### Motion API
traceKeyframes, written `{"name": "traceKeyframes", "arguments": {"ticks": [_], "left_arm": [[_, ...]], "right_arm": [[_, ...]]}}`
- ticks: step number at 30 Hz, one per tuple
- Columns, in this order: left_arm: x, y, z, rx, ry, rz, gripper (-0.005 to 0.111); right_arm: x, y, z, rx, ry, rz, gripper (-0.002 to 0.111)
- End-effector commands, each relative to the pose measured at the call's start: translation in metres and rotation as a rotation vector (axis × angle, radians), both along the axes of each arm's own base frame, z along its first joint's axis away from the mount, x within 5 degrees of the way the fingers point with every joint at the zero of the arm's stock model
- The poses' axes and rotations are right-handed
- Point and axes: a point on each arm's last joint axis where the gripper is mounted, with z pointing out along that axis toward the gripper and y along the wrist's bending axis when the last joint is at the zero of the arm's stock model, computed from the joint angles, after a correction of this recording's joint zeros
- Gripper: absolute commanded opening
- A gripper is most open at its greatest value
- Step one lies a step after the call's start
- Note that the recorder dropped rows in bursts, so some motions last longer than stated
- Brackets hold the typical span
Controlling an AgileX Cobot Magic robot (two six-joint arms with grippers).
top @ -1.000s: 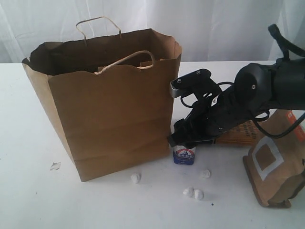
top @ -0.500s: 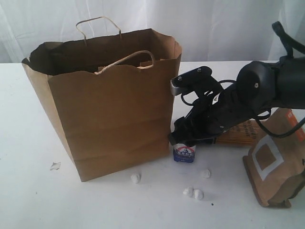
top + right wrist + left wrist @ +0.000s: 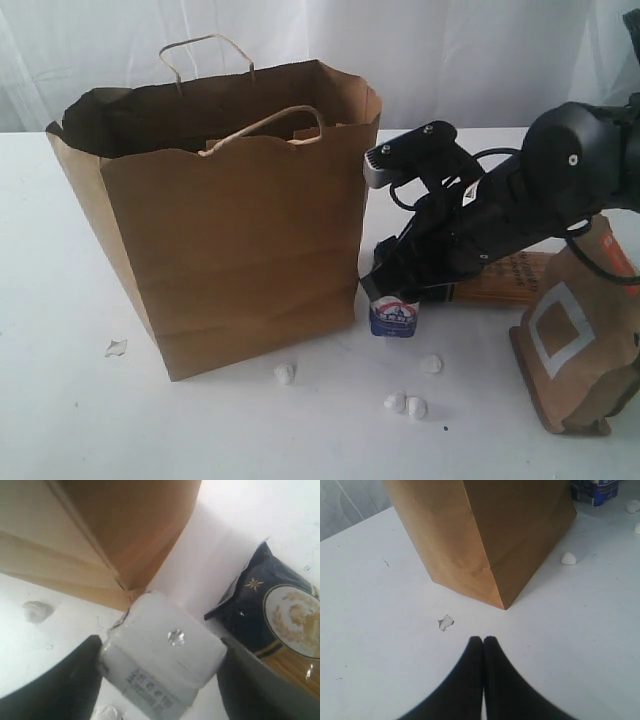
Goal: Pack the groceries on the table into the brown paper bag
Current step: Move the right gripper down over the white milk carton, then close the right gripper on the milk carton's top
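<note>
The brown paper bag (image 3: pixel 230 250) stands open on the white table (image 3: pixel 60 420). Right beside its lower right corner, my right gripper (image 3: pixel 398 300) is shut on the small white-blue carton (image 3: pixel 396 318), which tilts just above the tabletop. The right wrist view shows both dark fingers pressed to the sides of the carton (image 3: pixel 165 655), next to the bag's corner. The dark-blue spaghetti packet (image 3: pixel 505 280) lies behind the arm. The brown pouch (image 3: pixel 580 340) with its orange label stands at the far right. My left gripper (image 3: pixel 483 640) is shut and empty, well above the table facing the bag (image 3: pixel 490 535).
Small white crumbs (image 3: pixel 405 404) lie in front of the carton, with one (image 3: pixel 285 374) near the bag's base. A torn white scrap (image 3: pixel 116 348) lies left of the bag. A white curtain hangs behind the table.
The right arm has shifted slightly right and up, and the carton has moved with it, tilting off the table. The left gripper has not visibly changed.
</note>
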Motion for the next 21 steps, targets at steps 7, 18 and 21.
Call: {"name": "traceKeyframes", "arguments": {"ticks": [7,18,21], "left_arm": [[0.000,0.000,-0.001,-0.003,0.003,0.000,0.000],[0.000,0.000,-0.001,-0.003,0.003,0.000,0.000],[0.000,0.000,-0.001,-0.003,0.003,0.000,0.000]], "right_arm": [[-0.009,-0.005,0.023,0.012,-0.071,0.016,0.000],[-0.017,-0.010,0.041,0.034,-0.123,0.008,0.000],[-0.019,-0.011,0.046,0.042,-0.137,0.008,0.000]]}}
